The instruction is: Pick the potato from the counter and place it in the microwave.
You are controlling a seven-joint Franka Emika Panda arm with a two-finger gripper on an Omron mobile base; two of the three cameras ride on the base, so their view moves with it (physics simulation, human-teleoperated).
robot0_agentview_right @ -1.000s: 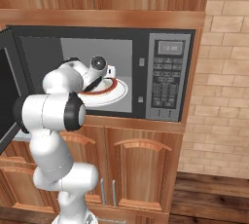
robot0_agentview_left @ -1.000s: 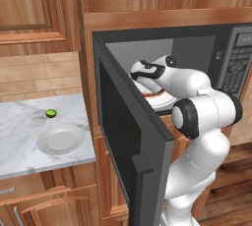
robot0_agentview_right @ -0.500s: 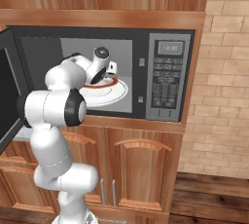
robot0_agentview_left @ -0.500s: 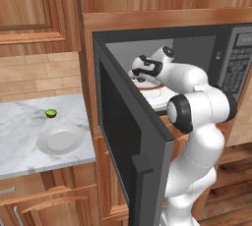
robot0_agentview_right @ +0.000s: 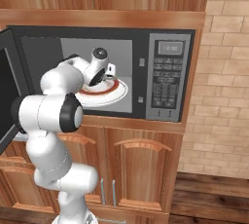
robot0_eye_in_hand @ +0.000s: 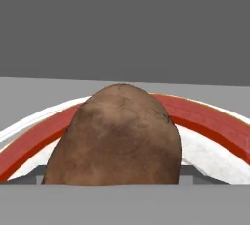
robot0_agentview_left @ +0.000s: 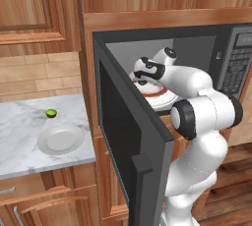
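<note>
Reaching deep into the open microwave (robot0_agentview_right: 146, 38), the pincer (robot0_agentview_right: 110, 72) sits just above a white plate with a red ring (robot0_agentview_right: 115, 91) on the oven floor. In the hand view the potato (robot0_eye_in_hand: 117, 138) sits right in front of the camera, brown and lumpy with fine dark cracks on its skin — its lower edge is cut off, so the fingertips cannot be seen. Whether the pincer is clamped on the potato or has let go cannot be told. The red ring curves around behind the potato on both sides, with the grey back wall of the oven beyond.

From the left base view the microwave door (robot0_agentview_left: 129, 136) stands wide, swung out toward the camera, and the arm reaches past it into the cavity. To the left lies the marbled tabletop (robot0_agentview_left: 19, 127) carrying an empty white dish (robot0_agentview_left: 60, 139) and, near it, a small green fruit (robot0_agentview_left: 50, 113) — both well apart from the oven.
</note>
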